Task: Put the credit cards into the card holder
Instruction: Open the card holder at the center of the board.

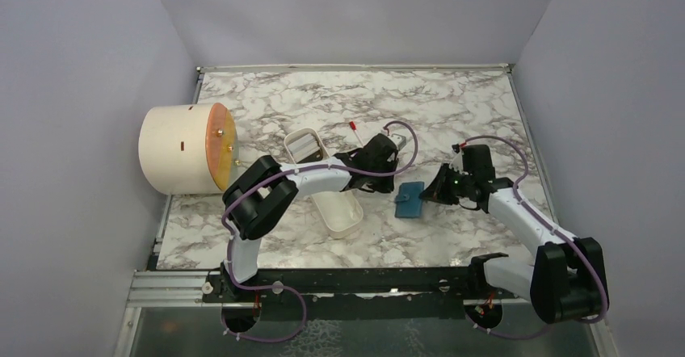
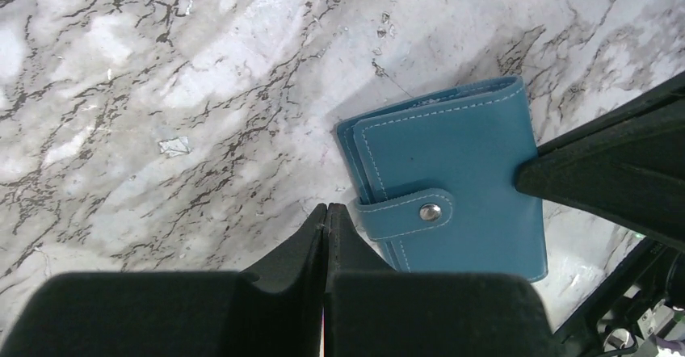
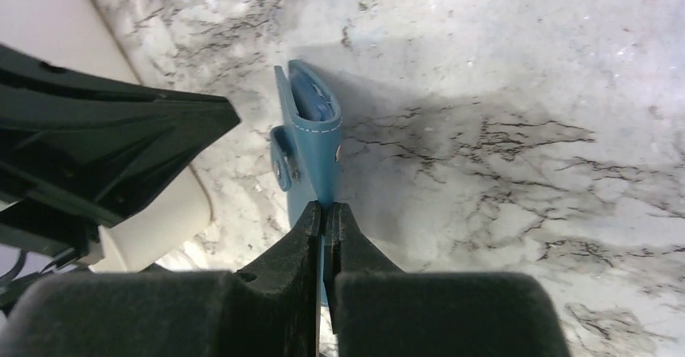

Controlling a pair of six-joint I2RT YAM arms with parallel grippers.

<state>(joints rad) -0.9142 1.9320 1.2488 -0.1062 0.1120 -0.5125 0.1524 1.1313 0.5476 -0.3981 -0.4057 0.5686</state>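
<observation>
— Where's the card holder (image 2: 460, 163)?
— Folded on the tabletop (image 1: 452, 107), centre-right; the right gripper (image 3: 324, 213) pinches its right edge.
— And the left gripper (image 2: 325, 218)?
— Closed on nothing, just beside the strap (image 2: 404, 216). White tray (image 1: 343, 216) under that arm, cream cylinder (image 1: 174, 151) at the left edge.

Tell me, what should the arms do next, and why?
Probably the left end effector, shut beside the snap tab, should open and pinch it: the holder is snapped closed, its edge clamped by the right end effector.

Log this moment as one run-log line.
left pincer: shut beside teal snap tab | right pincer: shut on edge of teal-blue stitched folding card holder | credit cards: in white tray
</observation>
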